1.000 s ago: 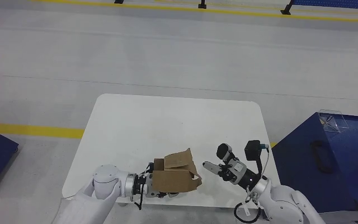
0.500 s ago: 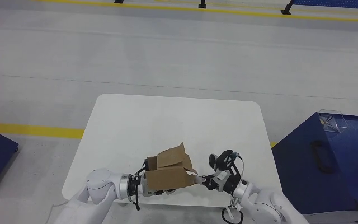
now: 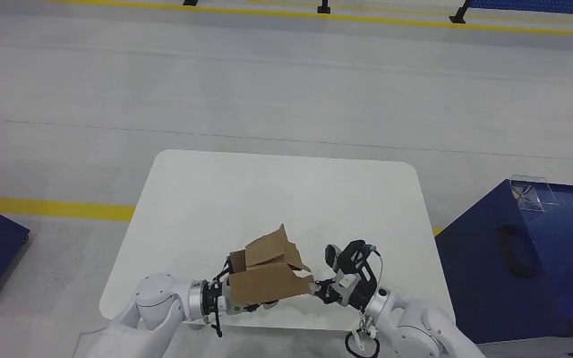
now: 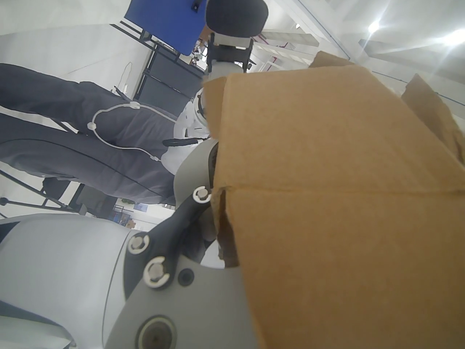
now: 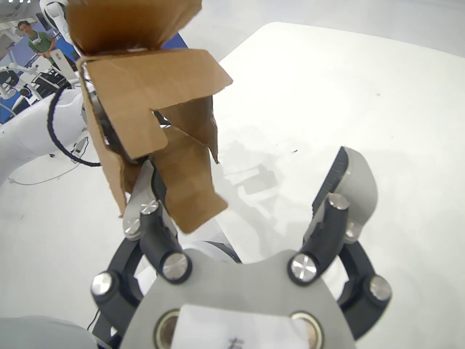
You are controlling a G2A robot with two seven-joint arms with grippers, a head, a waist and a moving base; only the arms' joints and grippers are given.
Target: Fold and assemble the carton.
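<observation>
A: Carton point(image 3: 264, 273) status?

B: Held up over the near part of the desk point(image 3: 269, 188). Left hand point(image 3: 231, 297) is clamped on one end, I'd say to keep the open end facing the other arm.

A: Right hand point(image 5: 243, 170)?

B: Spread wide, gripping nothing. One finger point(image 5: 141, 197) sits against the loose lower flap point(image 5: 192, 190), looks placed to push it in. Flaps not tucked yet, so assembly looks early.

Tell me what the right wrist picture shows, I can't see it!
A brown carton with loose, unfolded flaps is held up at the edge of a white table. The right claw is open wide, one finger tucked behind a lower flap, the other free.
</observation>
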